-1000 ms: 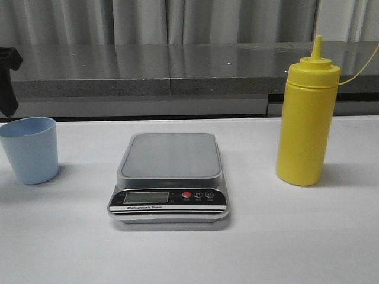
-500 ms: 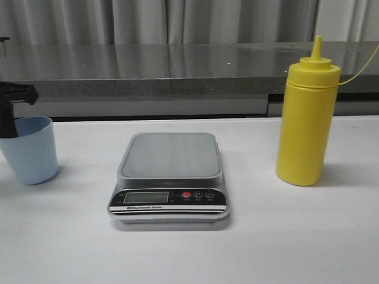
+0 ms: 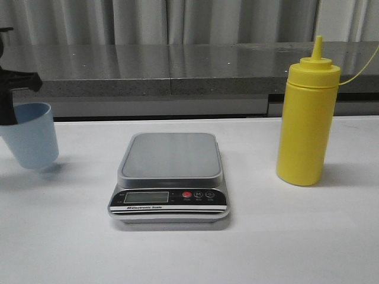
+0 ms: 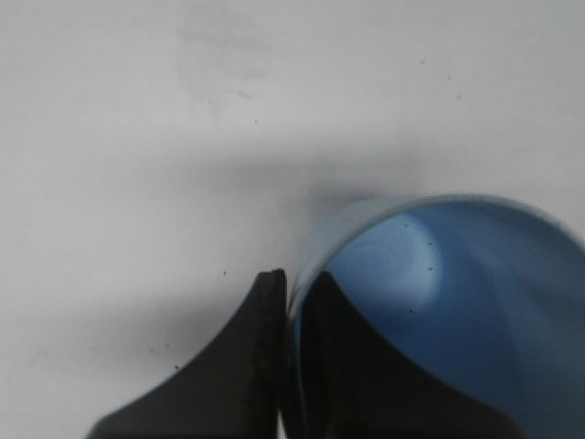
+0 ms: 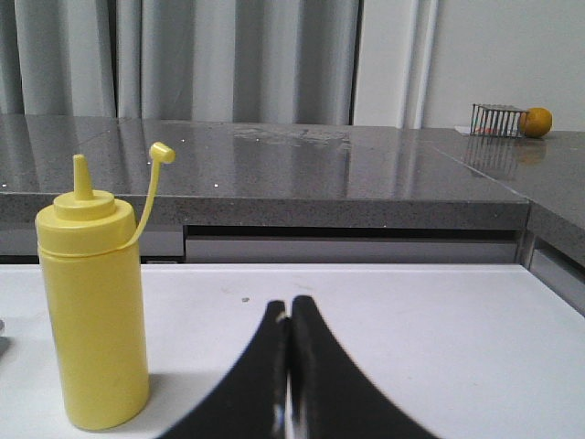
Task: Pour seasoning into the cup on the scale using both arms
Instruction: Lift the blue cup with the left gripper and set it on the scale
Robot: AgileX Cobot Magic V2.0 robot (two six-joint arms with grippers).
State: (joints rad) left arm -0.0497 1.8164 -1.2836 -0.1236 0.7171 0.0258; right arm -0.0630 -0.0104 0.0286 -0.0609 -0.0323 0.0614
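Observation:
The pale blue cup hangs tilted just above the table at the far left, left of the scale. My left gripper is shut on its rim; in the left wrist view one finger lies inside the cup and one outside, pinching the wall at the left gripper. The scale's platform is bare. The yellow seasoning bottle stands upright to the right of the scale, its cap hanging open on a tether. The right gripper is shut on nothing, well above the table beside the seasoning bottle.
A grey counter ledge runs behind the white table, with curtains beyond. Far off in the right wrist view sit a small wire cage and an orange.
The left gripper came in from the left edge, closed on the cup's rim and lifted it slightly, tilting it. Scale and bottle have not moved.

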